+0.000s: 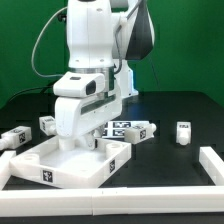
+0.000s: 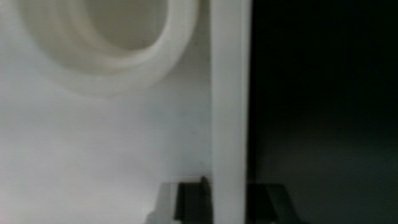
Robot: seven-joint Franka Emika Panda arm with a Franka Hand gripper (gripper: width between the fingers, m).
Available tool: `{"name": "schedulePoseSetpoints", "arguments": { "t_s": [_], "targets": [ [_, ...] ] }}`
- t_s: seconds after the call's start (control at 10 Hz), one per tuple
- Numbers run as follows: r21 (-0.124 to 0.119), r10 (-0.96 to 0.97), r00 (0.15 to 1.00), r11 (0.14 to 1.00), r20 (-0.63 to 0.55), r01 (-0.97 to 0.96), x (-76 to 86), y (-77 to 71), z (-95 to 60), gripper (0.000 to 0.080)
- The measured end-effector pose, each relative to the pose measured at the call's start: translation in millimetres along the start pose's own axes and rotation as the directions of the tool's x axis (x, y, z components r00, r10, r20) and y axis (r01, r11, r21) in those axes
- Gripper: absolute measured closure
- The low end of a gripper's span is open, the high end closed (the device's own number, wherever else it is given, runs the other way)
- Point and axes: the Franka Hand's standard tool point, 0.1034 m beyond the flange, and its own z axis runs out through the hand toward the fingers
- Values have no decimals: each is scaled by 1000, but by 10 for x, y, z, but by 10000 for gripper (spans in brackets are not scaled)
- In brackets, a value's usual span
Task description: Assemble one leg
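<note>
Pincer (image 1: 93,138) low astride tray's far wall (spread or pinched: cannot tell). 4 legs apart from tray.

Exterior view is evenly, brightly lit from above; whites are nearly blown out against the black desk (image 1: 190,105); soft shadows are cast there. Low resolution is noted. Wrist view is badly defocused, partly swallowed in darkness.
</note>
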Motion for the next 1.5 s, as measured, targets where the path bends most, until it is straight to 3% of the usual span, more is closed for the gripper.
{"name": "schedulePoseSetpoints", "arguments": {
  "t_s": [0.2,0.3,0.5,0.6,0.7,0.8,1.1,1.3,1.4,1.5],
  "targets": [
    [9,-77,997,997,-13,77,272,-130,-35,751],
    [43,-144,990,989,-7,144,371,-150,-40,751],
    [64,-296,955,953,-26,297,572,2,-37,751],
    [44,-311,949,949,-38,313,714,25,-43,751],
    [16,-310,949,950,-47,311,708,-3,-37,751],
    [33,-308,951,950,-42,309,671,-32,-16,751],
    [33,-308,950,950,-42,310,676,-32,-15,751],
    [-5,-373,926,928,-59,373,849,13,-23,751],
    [-3,-384,921,923,-66,385,947,27,-9,750],
    [18,-396,916,917,-66,398,1028,-10,18,750]
  ]
}}
